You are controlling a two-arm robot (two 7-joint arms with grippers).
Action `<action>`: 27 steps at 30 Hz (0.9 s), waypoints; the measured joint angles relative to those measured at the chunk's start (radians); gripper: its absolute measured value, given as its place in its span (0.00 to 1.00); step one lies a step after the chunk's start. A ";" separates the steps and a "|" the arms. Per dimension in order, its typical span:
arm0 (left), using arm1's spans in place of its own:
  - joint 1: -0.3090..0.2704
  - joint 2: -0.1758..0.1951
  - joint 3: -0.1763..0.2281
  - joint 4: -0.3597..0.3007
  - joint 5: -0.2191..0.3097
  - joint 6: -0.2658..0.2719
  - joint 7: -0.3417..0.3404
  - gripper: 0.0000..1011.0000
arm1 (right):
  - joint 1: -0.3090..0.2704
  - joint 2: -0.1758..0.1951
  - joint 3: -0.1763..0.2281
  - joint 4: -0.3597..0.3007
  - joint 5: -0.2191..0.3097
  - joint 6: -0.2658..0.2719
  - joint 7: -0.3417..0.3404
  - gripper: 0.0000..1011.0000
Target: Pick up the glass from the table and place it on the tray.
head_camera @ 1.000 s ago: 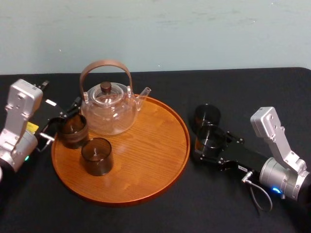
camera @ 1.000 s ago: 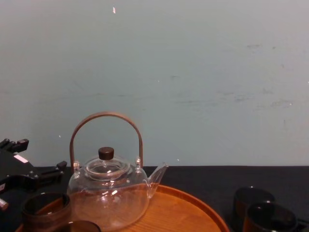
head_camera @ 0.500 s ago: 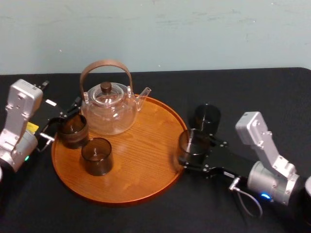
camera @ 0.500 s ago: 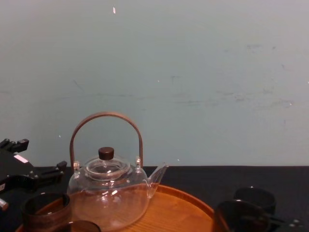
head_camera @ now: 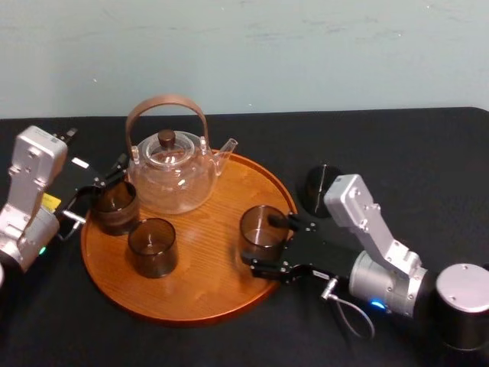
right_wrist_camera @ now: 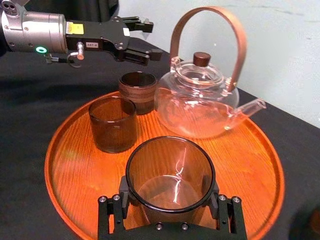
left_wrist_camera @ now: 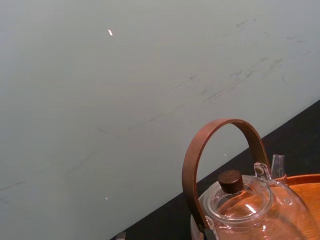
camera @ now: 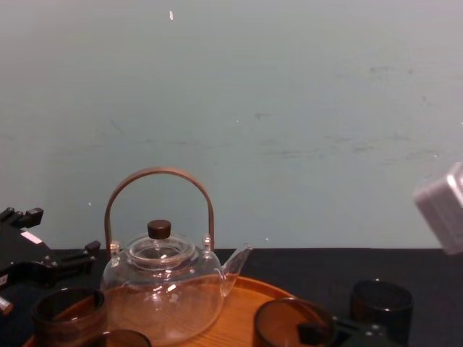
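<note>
Now the right hand [head_camera: 267, 245], pinching the glass [head_camera: 262, 228], has carried it over the tray [head_camera: 191, 306]; left hand [head_camera: 98, 183] rests spread.

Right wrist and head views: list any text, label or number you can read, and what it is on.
White label on the left tool: print too small to read.
Yellow sticker on the left arm: too blurred to read.
Tray, teapot, glass held in the right tool: no text.

No readable text (left pincer [right_wrist_camera: 152, 38] sticker [right_wrist_camera: 93, 44] illegible)
</note>
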 joint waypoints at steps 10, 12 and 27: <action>0.000 0.000 0.000 0.000 0.000 0.000 0.000 0.99 | 0.040 -0.037 -0.043 0.039 -0.017 0.009 0.007 0.89; 0.000 0.000 0.000 0.000 0.000 0.000 0.000 0.99 | 0.047 -0.043 -0.051 0.052 -0.021 0.009 0.008 0.89; 0.000 0.000 0.000 0.000 0.000 0.000 0.000 0.99 | 0.072 -0.076 -0.079 0.117 -0.047 -0.002 0.006 0.89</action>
